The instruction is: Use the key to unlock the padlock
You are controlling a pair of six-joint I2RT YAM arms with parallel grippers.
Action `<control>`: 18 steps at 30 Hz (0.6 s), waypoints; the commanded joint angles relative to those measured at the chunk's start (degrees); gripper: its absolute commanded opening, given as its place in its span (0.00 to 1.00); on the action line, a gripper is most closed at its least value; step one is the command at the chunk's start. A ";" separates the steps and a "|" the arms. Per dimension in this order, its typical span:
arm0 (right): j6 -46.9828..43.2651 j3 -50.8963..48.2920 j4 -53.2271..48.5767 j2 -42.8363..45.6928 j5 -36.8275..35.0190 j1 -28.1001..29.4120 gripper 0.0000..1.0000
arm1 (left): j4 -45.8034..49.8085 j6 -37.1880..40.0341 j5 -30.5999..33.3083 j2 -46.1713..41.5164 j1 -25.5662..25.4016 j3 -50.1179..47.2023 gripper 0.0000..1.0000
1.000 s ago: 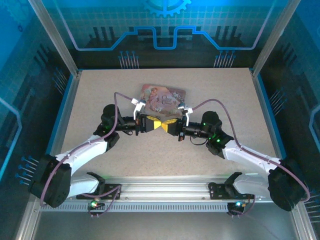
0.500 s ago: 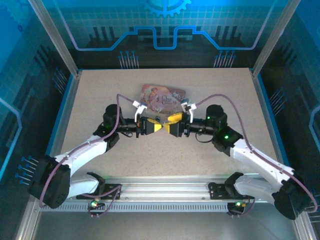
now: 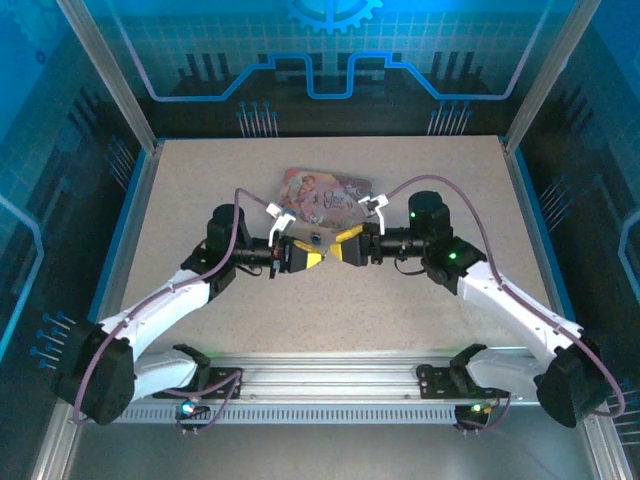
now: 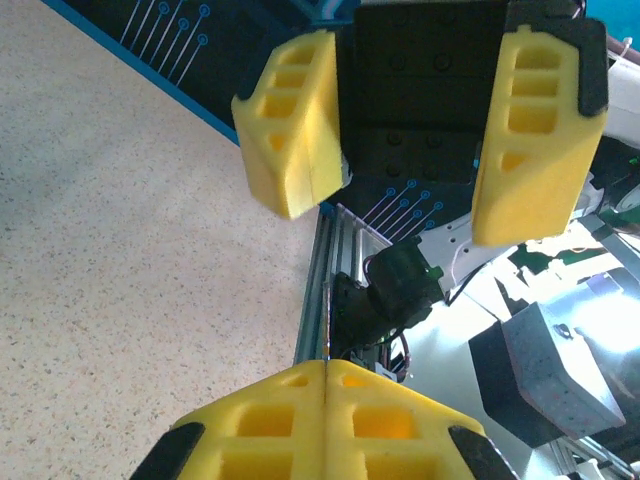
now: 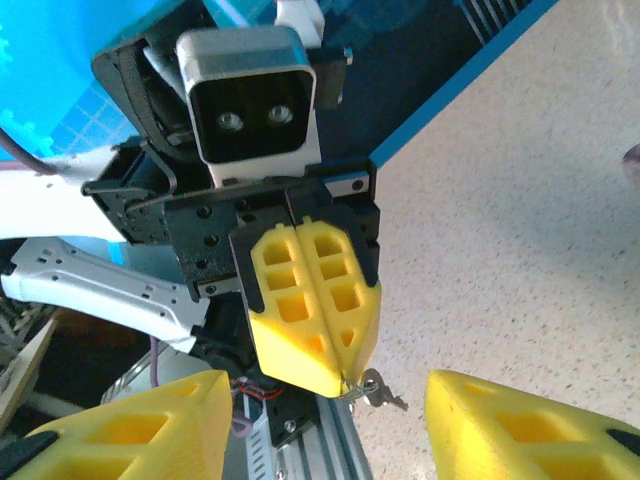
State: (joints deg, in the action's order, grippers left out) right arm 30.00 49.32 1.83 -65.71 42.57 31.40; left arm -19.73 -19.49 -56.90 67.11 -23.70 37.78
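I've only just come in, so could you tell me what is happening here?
Over the table, near the pink picture tin, the left gripper is shut on a small key. The right gripper faces it tip to tip, open and holding nothing.

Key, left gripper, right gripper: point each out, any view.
key (image 5: 382, 392), right wrist view, metal piece poking from the left gripper's tip.
left gripper (image 5: 338, 368), right wrist view, tips of its shut yellow pads.
right gripper (image 4: 400, 215), left wrist view, gap between its open fingers.
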 commanded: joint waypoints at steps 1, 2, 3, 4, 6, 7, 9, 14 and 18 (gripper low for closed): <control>-0.17 2.93 0.11 -1.10 2.86 1.81 0.51 | 0.13 0.66 -2.07 -0.84 -0.19 1.33 0.00; -0.28 2.89 0.04 -1.29 2.72 1.89 0.51 | -0.13 0.49 -2.22 -0.76 -0.16 1.33 0.00; -0.45 2.69 0.01 -1.59 2.55 2.07 0.50 | -0.50 0.17 -2.39 -0.75 -0.14 1.33 0.00; -0.51 2.48 0.09 -1.69 2.36 2.17 0.49 | -0.66 0.02 -2.56 -0.69 -0.15 1.41 0.00; -0.59 2.23 0.17 -2.02 1.96 2.24 0.49 | -1.08 -0.27 -3.11 -0.67 -0.10 1.41 0.00; -0.69 2.18 0.15 -2.21 1.70 2.26 0.48 | -1.35 -0.50 -3.34 -0.66 -0.20 1.38 0.00; -0.65 2.18 0.51 -2.62 1.56 2.28 0.47 | -1.76 -0.85 -3.76 -0.52 -0.16 1.48 0.00; -0.56 2.53 1.25 -4.11 1.74 2.68 0.46 | -2.82 -1.60 -4.22 -0.67 -0.19 1.24 0.00; -0.34 2.36 2.42 -4.91 2.35 2.86 0.28 | -3.06 -1.74 -4.16 -0.75 -0.20 1.24 0.00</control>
State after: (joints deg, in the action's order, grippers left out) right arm 30.09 50.28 2.35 -70.15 43.70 33.54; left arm -20.93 -20.71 -59.07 67.11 -23.70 37.78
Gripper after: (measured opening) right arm 0.373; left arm 0.045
